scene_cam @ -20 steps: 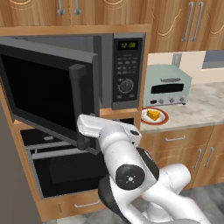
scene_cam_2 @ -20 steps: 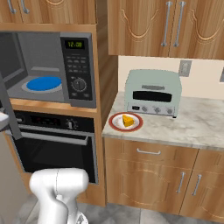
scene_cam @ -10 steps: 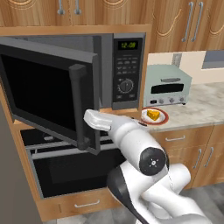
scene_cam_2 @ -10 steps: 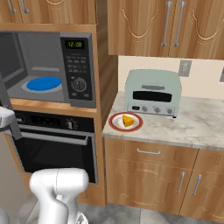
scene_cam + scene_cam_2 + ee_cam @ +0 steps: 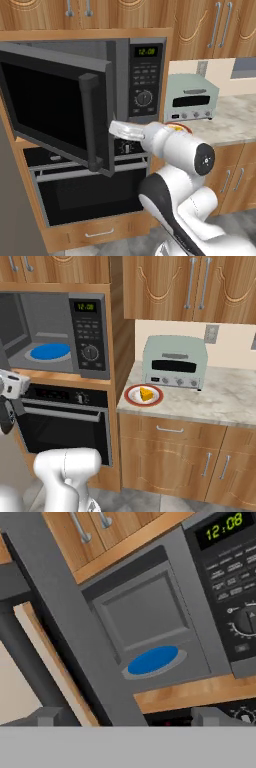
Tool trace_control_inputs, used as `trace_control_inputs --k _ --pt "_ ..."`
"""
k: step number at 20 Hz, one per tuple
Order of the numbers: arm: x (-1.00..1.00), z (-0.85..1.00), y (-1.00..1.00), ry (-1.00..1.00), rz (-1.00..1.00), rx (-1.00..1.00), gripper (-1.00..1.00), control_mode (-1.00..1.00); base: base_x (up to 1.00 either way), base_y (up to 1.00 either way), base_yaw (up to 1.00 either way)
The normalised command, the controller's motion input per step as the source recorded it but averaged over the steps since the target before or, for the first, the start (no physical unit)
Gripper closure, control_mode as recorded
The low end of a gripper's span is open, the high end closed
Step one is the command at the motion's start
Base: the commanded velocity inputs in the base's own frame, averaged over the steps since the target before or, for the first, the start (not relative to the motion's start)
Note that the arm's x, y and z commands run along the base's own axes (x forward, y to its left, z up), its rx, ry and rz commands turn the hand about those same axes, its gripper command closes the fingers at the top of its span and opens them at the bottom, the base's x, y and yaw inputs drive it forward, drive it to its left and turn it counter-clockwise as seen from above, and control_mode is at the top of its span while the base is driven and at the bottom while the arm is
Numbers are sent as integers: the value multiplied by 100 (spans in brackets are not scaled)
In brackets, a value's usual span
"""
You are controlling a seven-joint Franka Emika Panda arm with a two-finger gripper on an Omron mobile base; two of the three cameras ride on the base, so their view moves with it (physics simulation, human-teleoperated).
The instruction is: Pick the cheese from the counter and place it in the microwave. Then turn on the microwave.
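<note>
Microwave [image 5: 90, 100] interior hidden behind its open door in the left base view; cheese [image 5: 176, 128] there mostly, perhaps wholly, masked by the arm.

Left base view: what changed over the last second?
The arm swung right and rose, its wrist now in front of the plate. The hand took hold of nothing. The microwave door stayed open, and the cheese stayed on its plate on the counter.

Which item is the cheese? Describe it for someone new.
Find the pale-green toaster oven on the counter. Just in front of its left end sits a red-rimmed plate. The cheese is the small yellow-orange wedge on it.
</note>
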Motion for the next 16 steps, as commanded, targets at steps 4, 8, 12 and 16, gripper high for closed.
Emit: trace_control_inputs --k 4,8,12,16 --pt "11 0 -13 3 18 0 -100 -100 0 0 0" --pt "14 0 -14 4 19 0 -100 -100 0 0 0" --pt "17 0 -10 4 21 0 -100 -100 0 0 0" --pt "19 0 -5 4 23 0 -100 -100 0 0 0"
